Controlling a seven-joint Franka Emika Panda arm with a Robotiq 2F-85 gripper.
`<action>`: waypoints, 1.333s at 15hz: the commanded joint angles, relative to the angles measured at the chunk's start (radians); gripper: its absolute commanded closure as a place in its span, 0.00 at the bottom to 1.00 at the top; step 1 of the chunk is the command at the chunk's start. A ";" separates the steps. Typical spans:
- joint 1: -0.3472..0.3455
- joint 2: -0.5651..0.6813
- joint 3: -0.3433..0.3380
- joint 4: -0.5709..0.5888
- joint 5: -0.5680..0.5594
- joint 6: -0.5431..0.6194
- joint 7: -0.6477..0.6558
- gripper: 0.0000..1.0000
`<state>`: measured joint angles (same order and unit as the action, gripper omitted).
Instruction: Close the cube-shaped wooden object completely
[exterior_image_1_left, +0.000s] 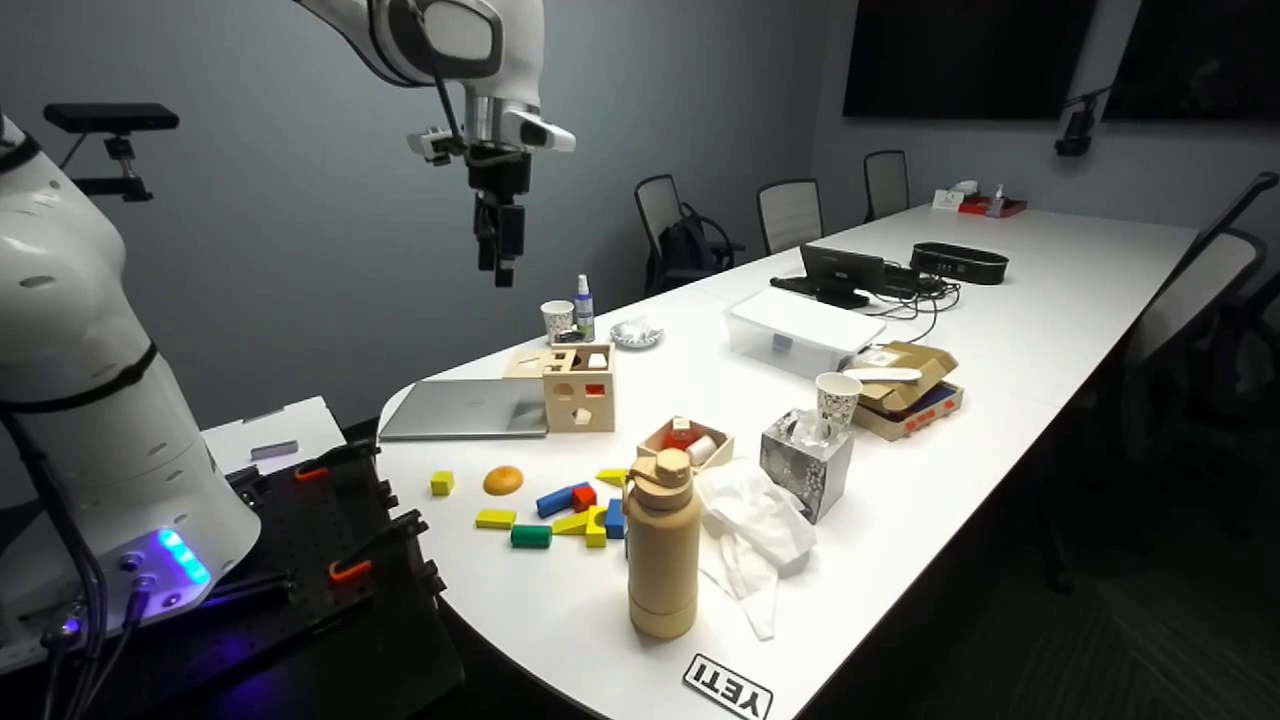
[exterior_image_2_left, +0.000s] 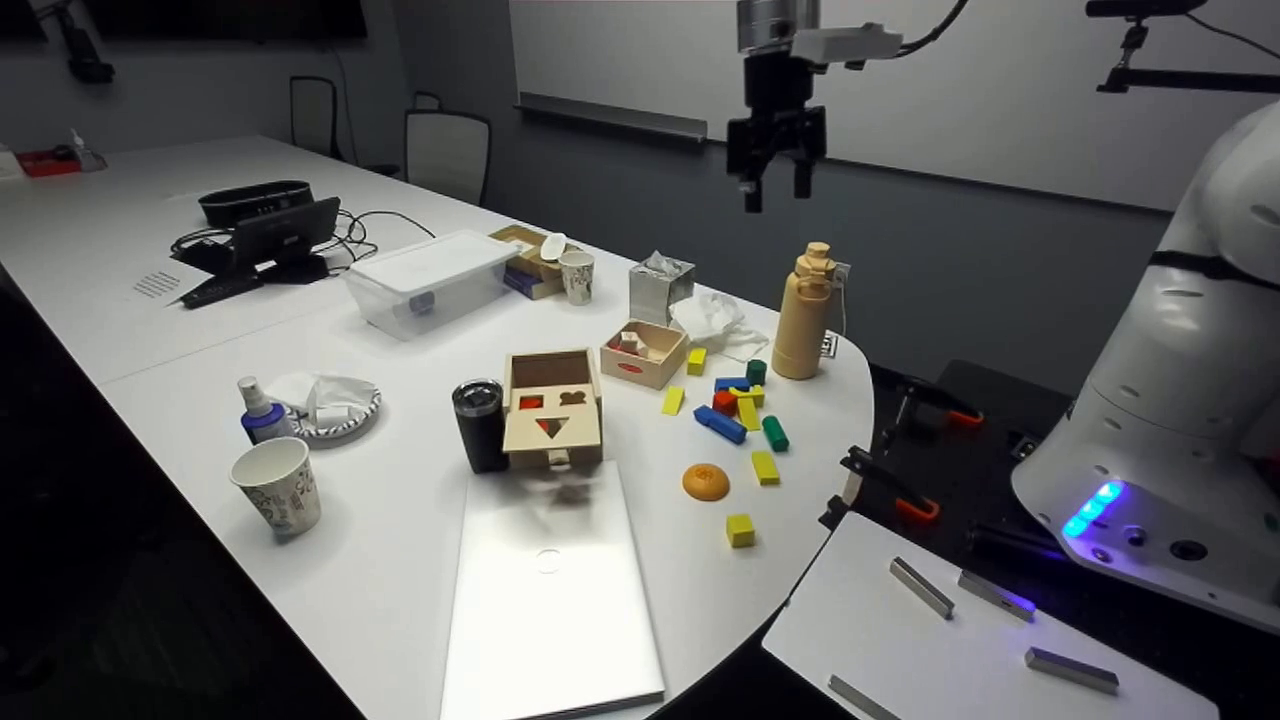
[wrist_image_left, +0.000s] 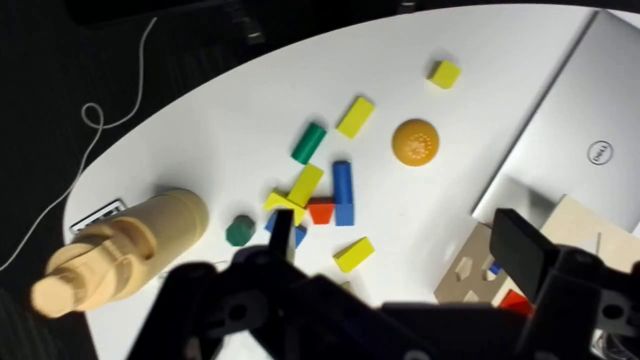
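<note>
The light-tan wooden cube box stands on the table at the laptop's end, in both exterior views (exterior_image_1_left: 590, 412) (exterior_image_2_left: 590, 452). Its flat lid with cut-out holes is partly slid off, sticking out over the laptop in both exterior views (exterior_image_1_left: 525, 364) (exterior_image_2_left: 520, 432). The box top is open on the far side from the laptop, and red shows through the holes. In the wrist view, a holed side of the box (wrist_image_left: 452, 290) shows at lower right, partly hidden by a finger. My gripper (exterior_image_1_left: 497, 272) (exterior_image_2_left: 778, 198) (wrist_image_left: 395, 217) is open and empty, high above the table, away from the box.
The silver laptop (exterior_image_1_left: 465, 410) (exterior_image_2_left: 555, 610) lies beside the box. A black tumbler (exterior_image_2_left: 480, 425) stands close against it. Several coloured blocks (wrist_image_left: 352, 255), an orange dome (wrist_image_left: 415, 142), a small wooden tray (exterior_image_2_left: 632, 368) and a tall tan bottle (exterior_image_1_left: 663, 560) stand nearby.
</note>
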<state>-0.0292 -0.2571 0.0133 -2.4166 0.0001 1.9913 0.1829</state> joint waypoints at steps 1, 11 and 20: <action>0.066 0.187 0.086 0.098 0.133 0.072 0.238 0.00; 0.214 0.707 0.128 0.371 0.302 0.389 0.531 0.00; 0.301 0.952 0.146 0.529 0.409 0.436 0.616 0.00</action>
<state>0.2462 0.6290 0.1518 -1.9426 0.3690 2.3990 0.7540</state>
